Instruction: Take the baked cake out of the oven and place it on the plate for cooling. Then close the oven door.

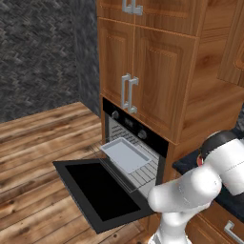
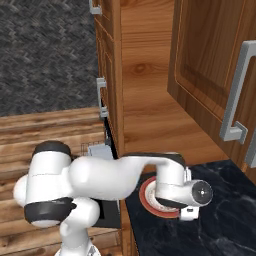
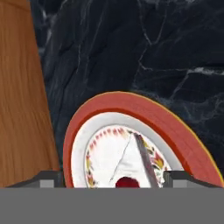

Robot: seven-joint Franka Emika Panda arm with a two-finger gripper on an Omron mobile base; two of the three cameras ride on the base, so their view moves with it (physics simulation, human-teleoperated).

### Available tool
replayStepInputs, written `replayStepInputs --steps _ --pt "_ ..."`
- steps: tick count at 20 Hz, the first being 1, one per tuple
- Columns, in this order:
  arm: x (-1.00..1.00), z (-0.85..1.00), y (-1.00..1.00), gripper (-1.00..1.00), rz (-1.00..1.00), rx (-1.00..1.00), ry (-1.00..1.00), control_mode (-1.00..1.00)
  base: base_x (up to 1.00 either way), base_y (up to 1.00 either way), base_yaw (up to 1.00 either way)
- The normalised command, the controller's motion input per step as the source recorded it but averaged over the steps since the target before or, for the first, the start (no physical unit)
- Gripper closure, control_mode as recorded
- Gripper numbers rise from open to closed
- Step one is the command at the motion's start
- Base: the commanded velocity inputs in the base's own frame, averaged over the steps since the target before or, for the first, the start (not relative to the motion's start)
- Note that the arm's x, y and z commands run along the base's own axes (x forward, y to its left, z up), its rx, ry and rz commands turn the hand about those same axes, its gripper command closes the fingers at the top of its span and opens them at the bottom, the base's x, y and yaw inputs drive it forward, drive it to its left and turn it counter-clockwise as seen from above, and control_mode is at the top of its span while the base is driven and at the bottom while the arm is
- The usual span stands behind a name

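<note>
Now the cake (image 3: 127, 168) sits on the plate (image 3: 148, 114) between the gripper's (image 3: 114, 178) spread fingers; lift straight up, then go shut the oven door (image 1: 97, 193).

— What lies on the plate (image 3: 175, 127)?
— The cake (image 3: 131, 164), red dot up, on its cream centre. The plate sits on the black marble counter (image 3: 144, 48), near the counter's edge by a wooden panel (image 3: 22, 96).

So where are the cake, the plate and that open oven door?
cake (image 3: 127, 168), hand view, white top of the wedge above its red dot.
plate (image 3: 144, 109), hand view, red-orange rim at the far side.
oven door (image 1: 97, 190), left base view, dark glass window.
</note>
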Motion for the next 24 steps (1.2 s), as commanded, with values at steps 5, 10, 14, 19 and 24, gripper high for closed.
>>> replayStepInputs --steps 5,10,14,19,24 --pt "-0.3 0.47 0.14 -1.0 0.0 0.0 -0.43 -1.0 0.0 0.0 0.0" --pt "-0.26 0.76 0.09 -1.0 0.0 0.0 -0.36 -1.0 0.0 0.0 0.0" --pt "-0.43 1.0 0.09 -1.0 0.06 -0.05 -0.09 -1.0 0.0 0.0 0.0" --pt "-0.3 0.95 0.41 -1.0 0.08 -0.25 0.1 -1.0 0.0 0.0 0.0" --pt "-0.01 0.49 0.88 -1.0 0.0 -0.42 0.28 -1.0 0.0 0.0 0.0"
